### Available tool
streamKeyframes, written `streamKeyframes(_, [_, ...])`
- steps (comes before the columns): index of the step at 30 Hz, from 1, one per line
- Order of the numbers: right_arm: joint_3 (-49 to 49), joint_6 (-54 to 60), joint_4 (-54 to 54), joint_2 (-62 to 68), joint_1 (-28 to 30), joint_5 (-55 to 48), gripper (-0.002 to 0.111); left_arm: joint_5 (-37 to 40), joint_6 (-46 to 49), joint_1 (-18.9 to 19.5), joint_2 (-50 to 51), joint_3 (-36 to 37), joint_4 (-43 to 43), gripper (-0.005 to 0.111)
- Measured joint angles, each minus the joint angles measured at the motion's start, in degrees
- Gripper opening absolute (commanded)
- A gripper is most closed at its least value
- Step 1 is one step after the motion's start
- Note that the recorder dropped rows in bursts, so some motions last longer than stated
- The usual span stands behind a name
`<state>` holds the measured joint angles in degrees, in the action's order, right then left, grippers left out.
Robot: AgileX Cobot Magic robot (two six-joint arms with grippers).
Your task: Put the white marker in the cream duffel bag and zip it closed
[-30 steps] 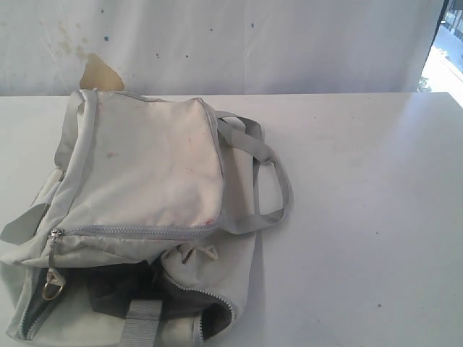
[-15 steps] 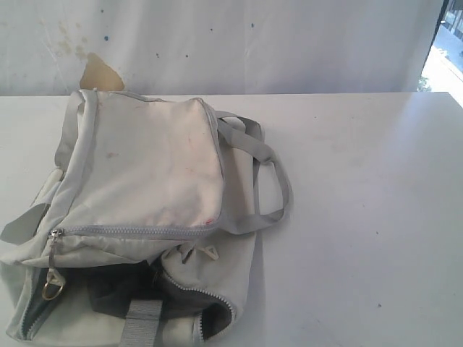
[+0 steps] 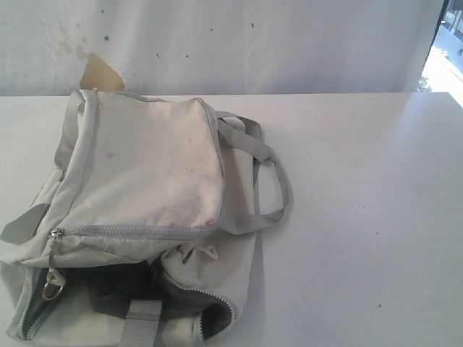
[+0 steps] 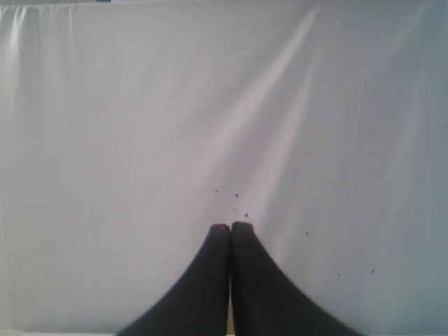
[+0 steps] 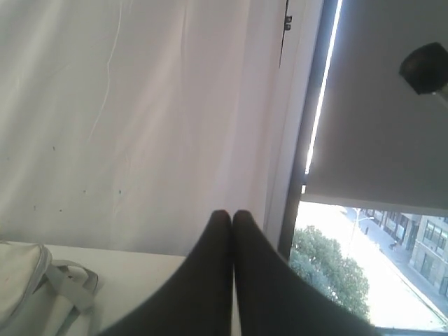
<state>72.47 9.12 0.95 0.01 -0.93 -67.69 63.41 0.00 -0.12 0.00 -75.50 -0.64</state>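
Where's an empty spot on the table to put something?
The white table is bare along the right, from the grey strap of the cream duffel bag to the right edge. A strip to the right of the bag, by the white curtain, is free. The bag crowds the left front.

White table (image 3: 362, 217), stained white backdrop (image 3: 289, 43) (brownish patch (image 3: 98, 74)), bright window (image 3: 450, 65) alongside

I see the stained cream duffel bag (image 3: 145, 173) lying slumped on the surface's (image 3: 362, 217) left, its near end unzipped, dark lining showing.
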Motion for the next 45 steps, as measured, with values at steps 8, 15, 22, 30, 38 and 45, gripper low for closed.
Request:
streamKeyframes(8, [-9.34,0.15,0.23,-0.01,0.0,10.32,0.0,-10.54,0.0,0.0,-0.15,13.23,-1.48,0.0])
streamKeyframes(15, [-23.15,0.15,0.23,0.0,0.0,19.42,0.0,-26.03,0.34,0.0,-0.15,29.73,-1.84,0.0])
streamKeyframes(22, [-39.08,0.15,0.23,0.18,0.0,34.78,0.0,-44.99,0.34,0.0,0.06,49.13,-1.96,0.0])
streamKeyframes(30, [-53.45,-1.67,0.02,0.23,0.0,53.12,0.0,-58.65,0.0,0.0,0.16,67.31,-2.07,0.0])
streamKeyframes(38, [-69.47,-3.48,0.02,0.23,0.0,63.17,0.0,-63.91,0.0,0.0,0.16,75.13,-2.07,0.0])
streamKeyframes(45, [-72.15,-3.48,0.02,0.23,0.0,59.79,0.0,-63.8,0.0,0.0,0.16,75.13,-2.07,0.0])
